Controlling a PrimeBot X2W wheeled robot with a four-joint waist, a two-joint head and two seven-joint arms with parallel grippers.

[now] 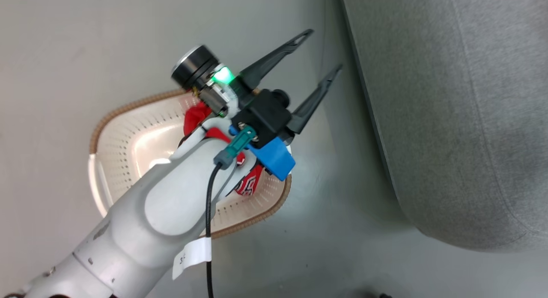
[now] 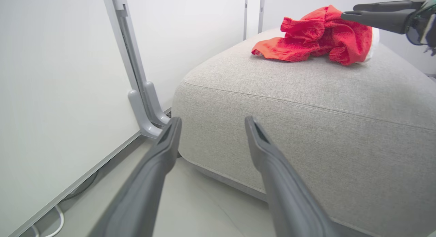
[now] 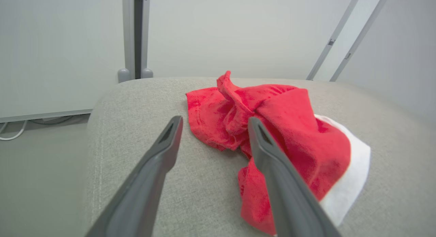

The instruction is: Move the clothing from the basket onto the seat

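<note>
Numerals in black and white show on the red jersey (image 1: 248, 184) down in the basket (image 1: 128, 107), but the left forearm (image 1: 171, 204) covers too much to read them. The white tag (image 1: 192, 255) on its cable is too small to read as well. Left gripper (image 1: 323, 50) hangs over the basket's rim, fingers spread wide, holding nothing. Wrist views add the seat's top: a red garment (image 3: 299, 138) with a white part lies on the grey seat (image 3: 136, 104). Right gripper (image 3: 215, 120) is just over it, wide apart and empty. White wall panels (image 2: 51, 77) stand beside the seat.
</note>
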